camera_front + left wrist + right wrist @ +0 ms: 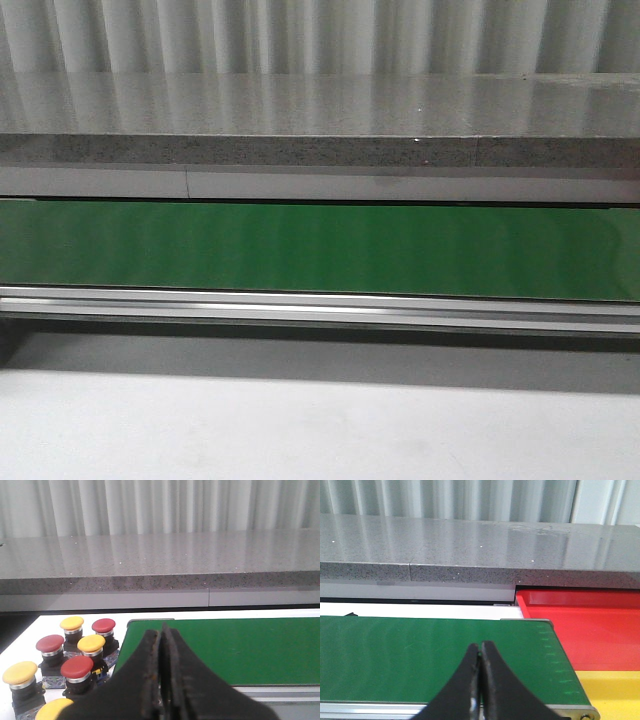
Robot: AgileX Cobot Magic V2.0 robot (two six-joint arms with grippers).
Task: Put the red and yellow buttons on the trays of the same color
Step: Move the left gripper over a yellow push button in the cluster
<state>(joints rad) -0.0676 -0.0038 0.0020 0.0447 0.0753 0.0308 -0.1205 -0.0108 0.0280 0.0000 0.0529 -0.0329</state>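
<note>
In the left wrist view several push buttons stand in a cluster on the white table beside the belt's end: red-capped ones (77, 666) (103, 625) and yellow-capped ones (91, 642) (71, 622). My left gripper (163, 630) is shut with nothing in it, above the belt's near edge and beside the cluster. In the right wrist view a red tray (590, 625) and a yellow tray (612, 692) lie past the belt's other end. My right gripper (480, 645) is shut and empty over the belt. Neither gripper shows in the front view.
A green conveyor belt (320, 250) runs across the front view with an aluminium rail (320, 305) along its near side. Behind it stands a grey speckled stone ledge (320, 120). White table surface (300, 420) lies in front.
</note>
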